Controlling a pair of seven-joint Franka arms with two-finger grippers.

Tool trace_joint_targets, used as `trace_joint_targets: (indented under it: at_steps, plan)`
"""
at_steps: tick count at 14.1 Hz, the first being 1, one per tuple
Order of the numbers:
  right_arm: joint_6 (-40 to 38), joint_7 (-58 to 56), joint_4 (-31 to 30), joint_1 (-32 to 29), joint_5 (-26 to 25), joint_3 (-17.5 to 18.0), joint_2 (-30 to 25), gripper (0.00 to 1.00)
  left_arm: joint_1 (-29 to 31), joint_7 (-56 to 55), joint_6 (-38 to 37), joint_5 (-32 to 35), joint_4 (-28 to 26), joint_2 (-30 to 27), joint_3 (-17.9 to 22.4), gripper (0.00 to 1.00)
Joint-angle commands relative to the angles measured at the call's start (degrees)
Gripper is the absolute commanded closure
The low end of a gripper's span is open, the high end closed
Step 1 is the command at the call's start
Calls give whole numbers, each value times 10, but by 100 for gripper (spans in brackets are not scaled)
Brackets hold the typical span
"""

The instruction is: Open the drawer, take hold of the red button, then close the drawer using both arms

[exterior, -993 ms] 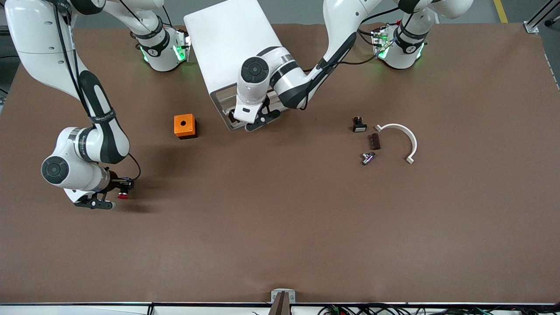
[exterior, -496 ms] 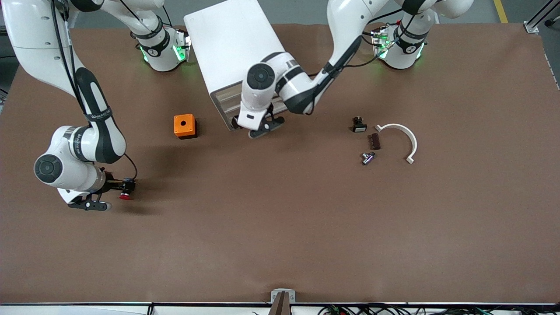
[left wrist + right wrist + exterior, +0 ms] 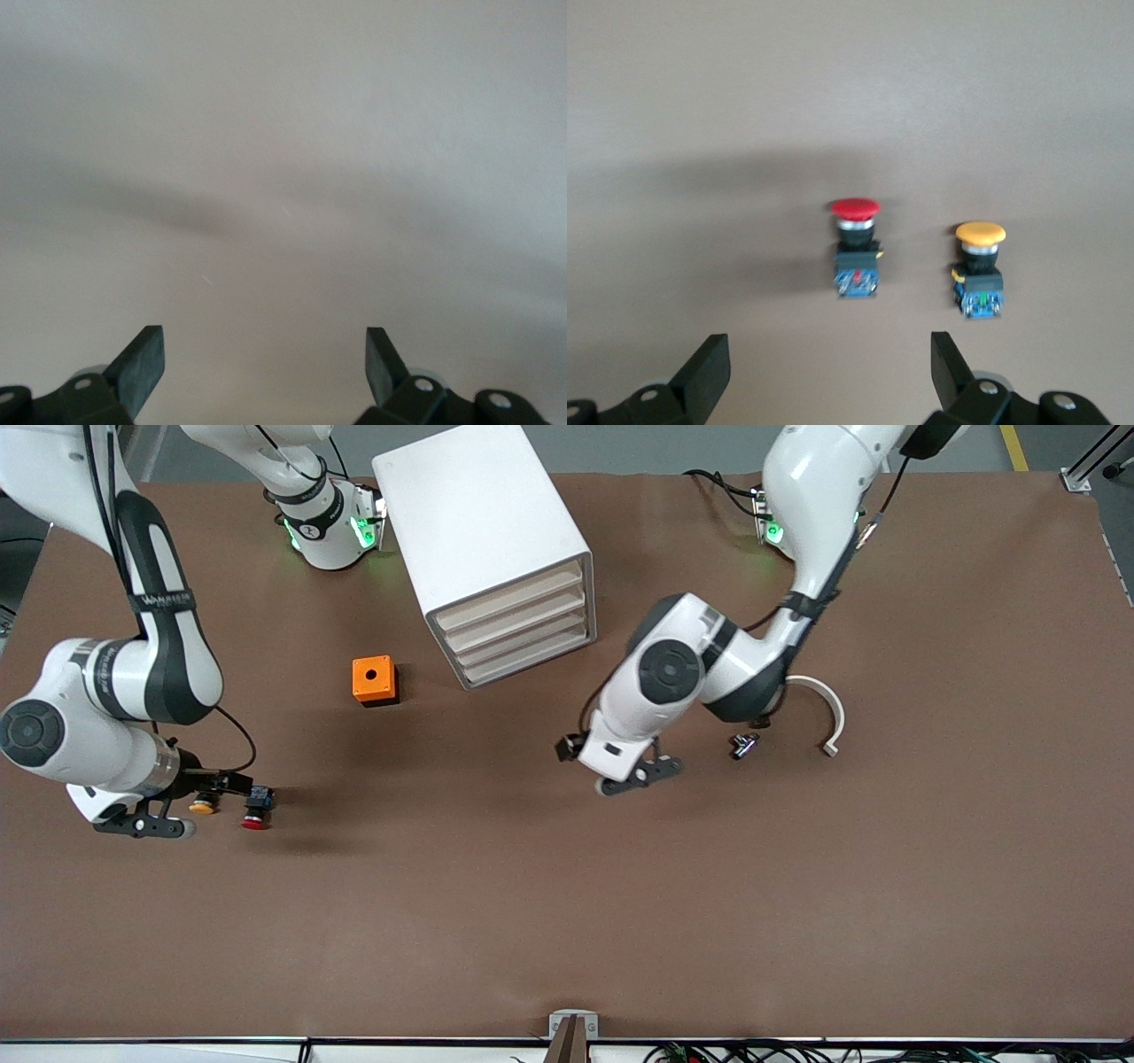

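The white cabinet (image 3: 478, 514) stands at the table's robot edge; its uppermost drawer (image 3: 512, 599) is shut, flush with the three lower ones. The red-capped button (image 3: 254, 816) lies on the table toward the right arm's end, beside its yellow-capped twin (image 3: 202, 807). My right gripper (image 3: 177, 808) is open and empty just beside them. In the right wrist view the red button (image 3: 856, 248) and the twin (image 3: 980, 270) lie ahead of my open right gripper (image 3: 828, 367). My left gripper (image 3: 611, 766) is open and empty over bare table, as the left wrist view (image 3: 263, 363) shows.
An orange cube with a hole (image 3: 373, 680) sits beside the cabinet, toward the right arm's end. A white curved piece (image 3: 834, 701) and a small metal part (image 3: 744, 745) lie toward the left arm's end, partly under the left arm.
My left gripper has left the cabinet front and moved out over the table; the drawer now shows shut. My right gripper has let go of the red button and drawn back; the yellow twin now shows.
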Motion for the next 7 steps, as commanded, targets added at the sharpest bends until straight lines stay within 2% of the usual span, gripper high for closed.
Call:
trace_joint_targets:
  at_steps: [1, 4, 7]
  plan:
    - [-63, 8, 10, 11, 0, 2, -52, 0, 53, 77, -27, 44, -10, -33, -4, 0]
    - [-141, 7, 59, 11, 1, 3, -67, 0, 110, 166, -52, 61, -9, -65, -4, 0]
    - [-249, 7, 140, 7, 45, 0, -76, 0, 181, 272, -93, 65, -11, -104, -8, 0]
